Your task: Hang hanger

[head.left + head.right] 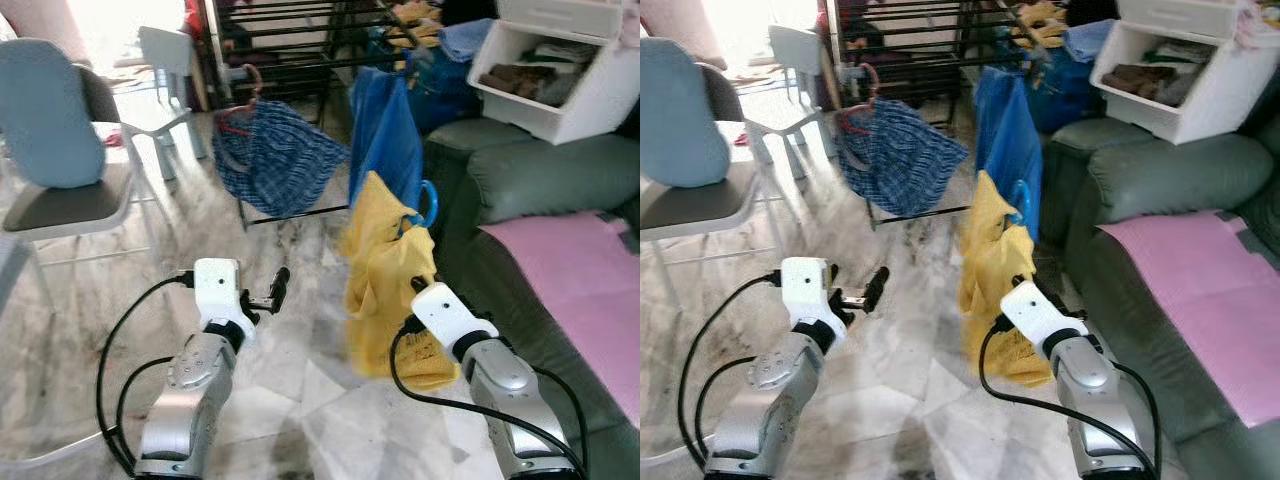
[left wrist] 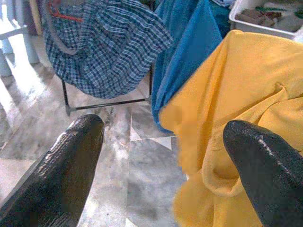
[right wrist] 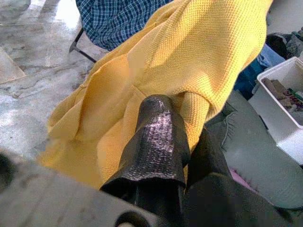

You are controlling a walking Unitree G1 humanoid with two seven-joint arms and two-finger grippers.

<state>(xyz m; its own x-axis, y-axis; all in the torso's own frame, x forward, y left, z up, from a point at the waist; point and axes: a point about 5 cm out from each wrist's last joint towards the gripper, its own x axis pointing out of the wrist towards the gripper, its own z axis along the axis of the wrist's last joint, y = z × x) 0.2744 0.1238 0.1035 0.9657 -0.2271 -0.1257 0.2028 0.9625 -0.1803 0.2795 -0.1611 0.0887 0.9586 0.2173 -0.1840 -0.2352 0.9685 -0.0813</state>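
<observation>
A yellow garment (image 1: 385,290) hangs on a blue hanger whose hook (image 1: 429,205) sticks up at its top. My right gripper (image 3: 182,120) is shut on the yellow cloth, and its fingers are mostly hidden behind the fabric low in the eye views. My left gripper (image 1: 272,290) is held out over the floor to the left of the garment, open and holding nothing. Its two fingers (image 2: 71,156) stand wide apart. Beyond stands a black drying rack (image 1: 290,45). It carries a blue plaid garment (image 1: 275,150) on a red hanger and a plain blue cloth (image 1: 385,130).
A grey-green sofa (image 1: 540,180) with a pink sheet (image 1: 570,260) lies close on the right, and a white bin (image 1: 560,75) of clothes sits on its back. A chair with a blue cushion (image 1: 50,120) and a white stool (image 1: 165,70) stand on the left. Marble floor lies between.
</observation>
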